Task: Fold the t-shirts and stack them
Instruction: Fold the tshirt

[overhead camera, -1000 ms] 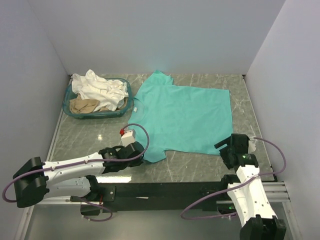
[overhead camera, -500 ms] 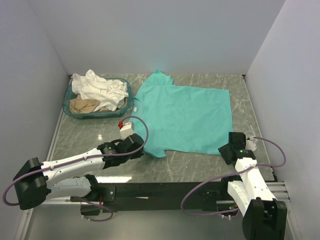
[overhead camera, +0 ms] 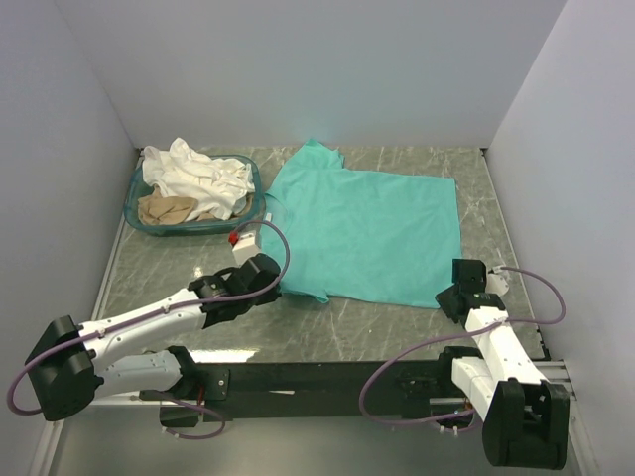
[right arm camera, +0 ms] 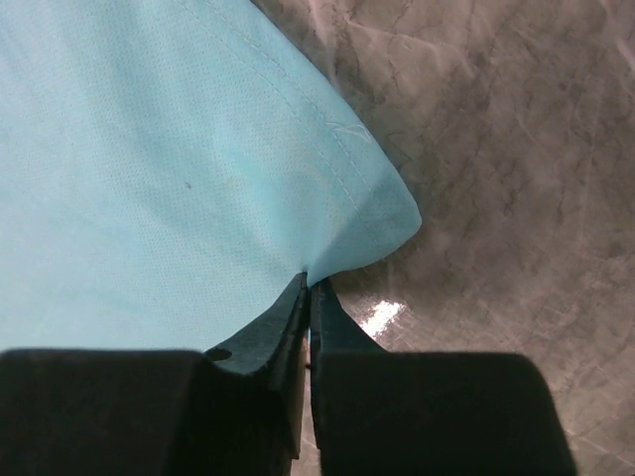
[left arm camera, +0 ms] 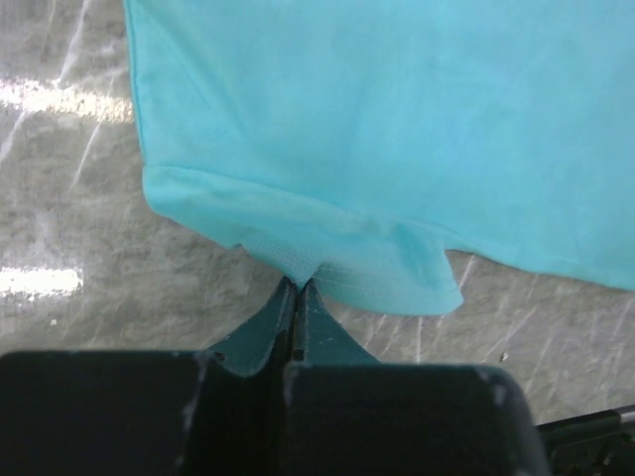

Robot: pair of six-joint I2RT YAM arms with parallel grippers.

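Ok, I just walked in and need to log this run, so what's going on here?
The robot is handling a teal t-shirt spread out on the marble table. The left hand is shut on its near sleeve edge, and the right hand is pinched shut on its near hem corner. The white and beige shirts sit heaped in the teal basket at the far left. No fold is made yet.

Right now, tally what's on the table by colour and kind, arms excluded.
Teal-green cloth t-shirt, spread flat: 1
White crumpled cloth heap in the basket: 1, pieces inside unclear
Beige crumpled cloth in the basket: 1
Oval teal plastic basket: 1
Total: 4
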